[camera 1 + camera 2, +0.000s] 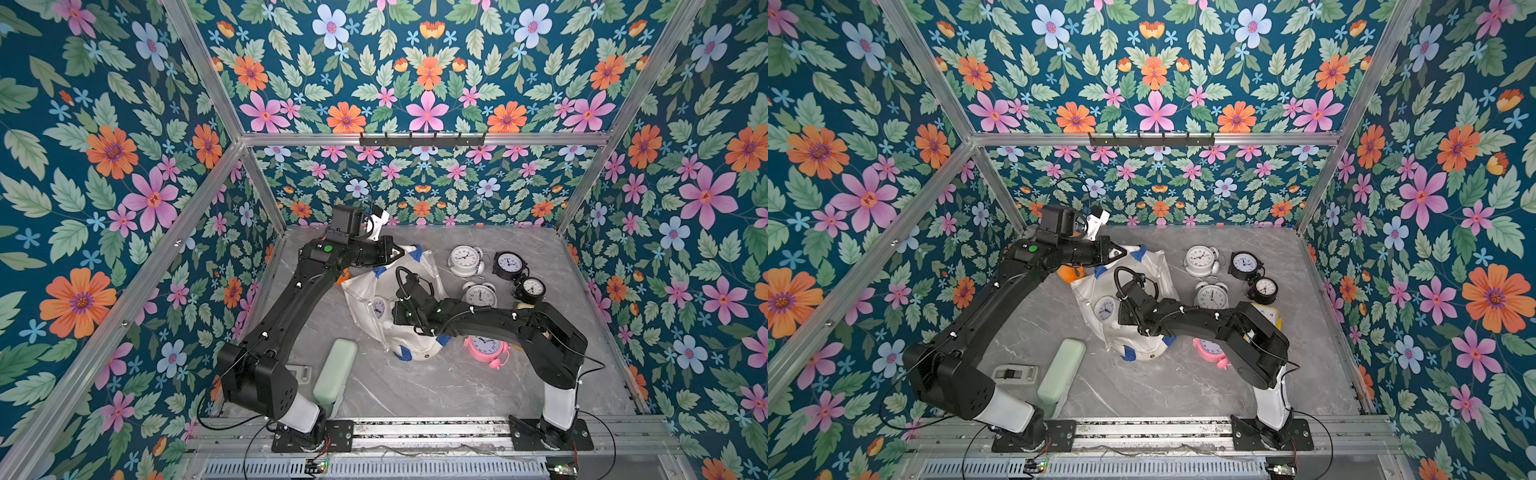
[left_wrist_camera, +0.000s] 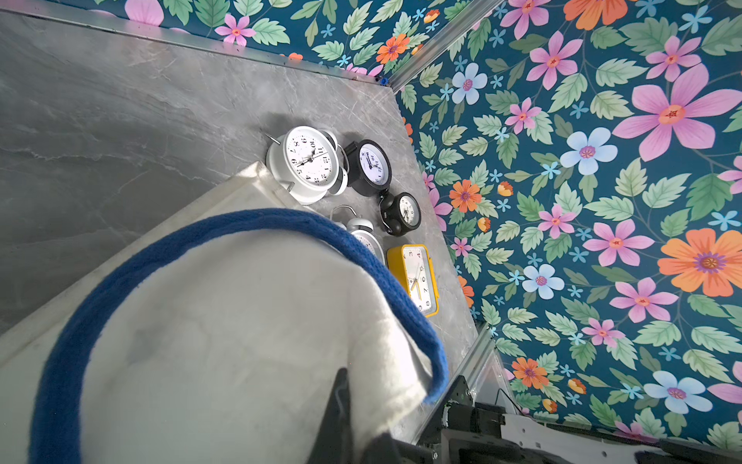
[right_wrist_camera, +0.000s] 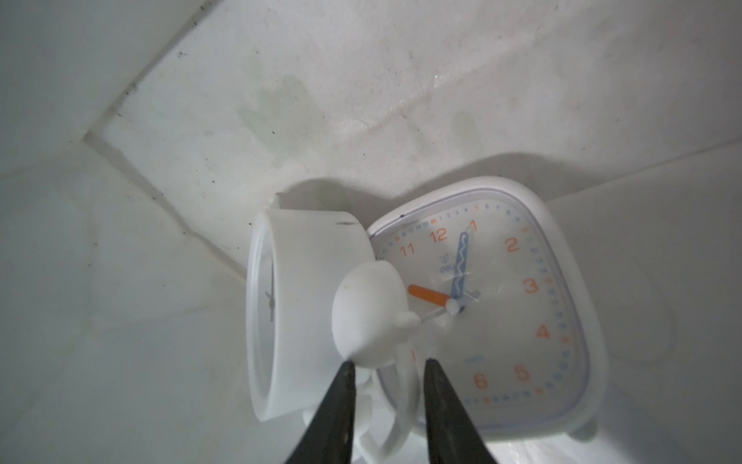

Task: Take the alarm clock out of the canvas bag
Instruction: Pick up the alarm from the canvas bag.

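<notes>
Centre frame, inside the canvas bag (image 1: 361, 291), the white alarm clock (image 3: 305, 305) is sitting edge-on, handle pointing at the right jaws, narrowly parted astride it; left jaws are pinching the bag's rim.

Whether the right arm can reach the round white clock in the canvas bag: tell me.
Probably yes: the right end effector is inside the off-white canvas bag, jaws open astride the handle of the round white alarm clock.
</notes>
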Available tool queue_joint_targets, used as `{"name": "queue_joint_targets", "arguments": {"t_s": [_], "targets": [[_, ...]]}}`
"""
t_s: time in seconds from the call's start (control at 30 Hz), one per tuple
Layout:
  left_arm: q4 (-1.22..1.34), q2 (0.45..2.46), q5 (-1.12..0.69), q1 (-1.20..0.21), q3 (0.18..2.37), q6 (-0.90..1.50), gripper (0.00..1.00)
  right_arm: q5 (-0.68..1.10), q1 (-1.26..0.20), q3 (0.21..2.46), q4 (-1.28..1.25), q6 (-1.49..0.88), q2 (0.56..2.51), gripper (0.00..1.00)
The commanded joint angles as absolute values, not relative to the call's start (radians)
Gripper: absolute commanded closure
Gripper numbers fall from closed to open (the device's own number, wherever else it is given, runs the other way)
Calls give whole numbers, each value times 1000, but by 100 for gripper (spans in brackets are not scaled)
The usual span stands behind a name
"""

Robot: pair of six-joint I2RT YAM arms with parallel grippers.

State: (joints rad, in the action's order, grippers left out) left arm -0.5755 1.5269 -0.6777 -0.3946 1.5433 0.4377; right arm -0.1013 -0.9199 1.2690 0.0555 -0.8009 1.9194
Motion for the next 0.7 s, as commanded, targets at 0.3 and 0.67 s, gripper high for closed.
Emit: {"name": "queue_joint_targets", "arguments": {"t_s": [0.3, 0.67], "targets": [[-528, 1523, -704, -394, 1539, 436, 100, -64, -920, 1250, 19, -826, 1933, 81], [-525, 1523, -676, -394, 1537, 431, 100, -56, -920, 1251, 46, -759, 1831, 100]]}}
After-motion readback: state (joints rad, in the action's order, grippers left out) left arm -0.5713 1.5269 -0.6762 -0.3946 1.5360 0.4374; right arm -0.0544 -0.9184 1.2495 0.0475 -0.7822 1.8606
